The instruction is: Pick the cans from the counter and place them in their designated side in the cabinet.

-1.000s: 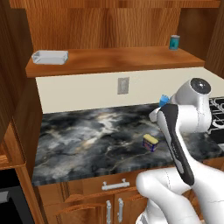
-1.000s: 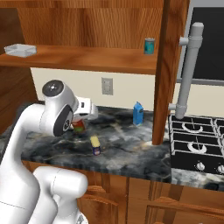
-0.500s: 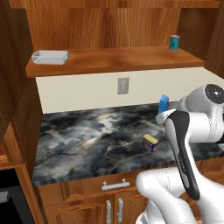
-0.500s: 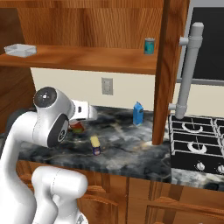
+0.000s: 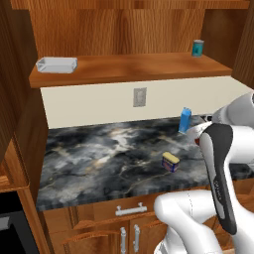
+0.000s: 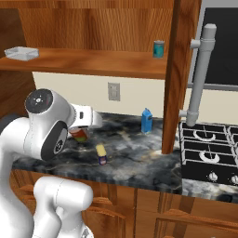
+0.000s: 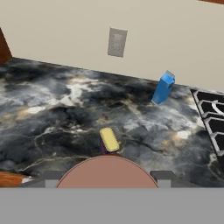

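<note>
The reddish-brown wooden wall cabinet (image 5: 124, 67) has neither of the two cans on its shelf yet, so no can is put away. The small blue can with a yellow top (image 5: 170, 161) sits on the dark marbled stone counter (image 5: 99, 154), near its front edge. The two-finger gripper (image 7: 107, 178) is closed around the red can (image 6: 80, 135), holding it above the counter. Both cans are left to place.

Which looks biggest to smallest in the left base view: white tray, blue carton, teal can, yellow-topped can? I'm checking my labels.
1. white tray, clearly the widest
2. blue carton
3. yellow-topped can
4. teal can, clearly the smallest; it stands farther back on the shelf.
</note>
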